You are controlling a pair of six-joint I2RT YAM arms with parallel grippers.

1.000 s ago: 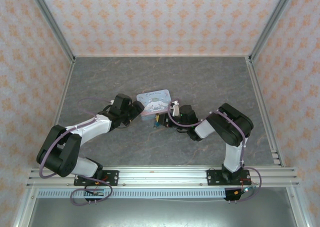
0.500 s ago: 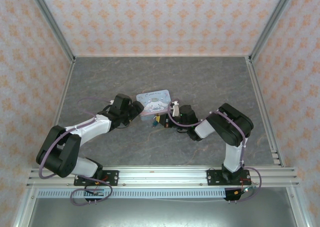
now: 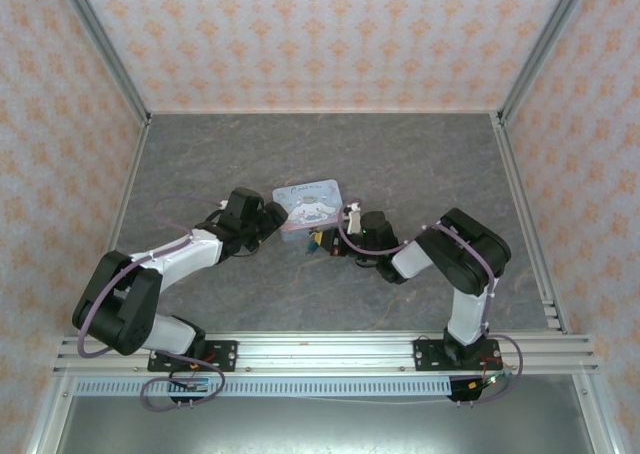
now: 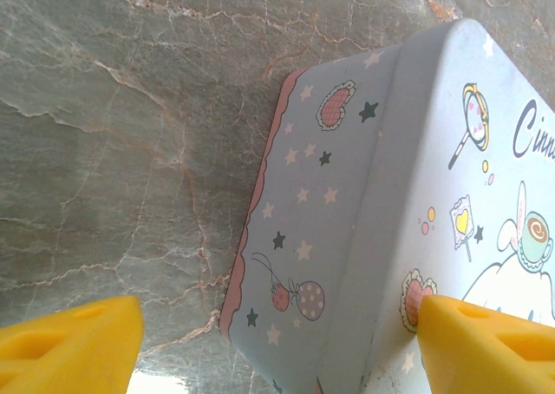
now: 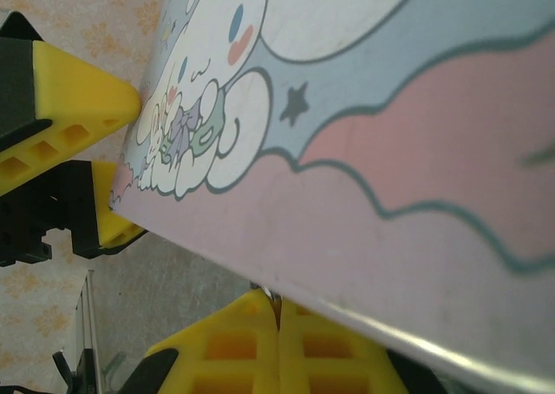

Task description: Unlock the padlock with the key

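Observation:
The pale blue cartoon-printed tin box (image 3: pixel 310 203) lies mid-table. My left gripper (image 4: pixel 277 351) is open and straddles the tin's left corner (image 4: pixel 364 238). Its right fingertip (image 4: pixel 486 346) touches the lid, and its left fingertip (image 4: pixel 69 342) hovers over the table. My right gripper (image 5: pixel 278 311) is shut at the tin's front edge (image 5: pixel 364 238), with a thin silvery sliver of the key (image 5: pixel 269 292) sticking out between the tips. In the top view the right gripper (image 3: pixel 320 242) sits just below the tin. The padlock is hidden behind the fingers and the tin's rim.
The grey marbled table (image 3: pixel 420 164) stretches behind and beside the tin, with patterned walls all round. An aluminium rail (image 3: pixel 320 349) crosses the near edge by the arm bases. The left gripper's yellow fingers (image 5: pixel 74 108) show past the tin in the right wrist view.
The right arm has shifted very slightly to the right, its gripper still at the tin's front edge. The left arm and the tin have not visibly moved.

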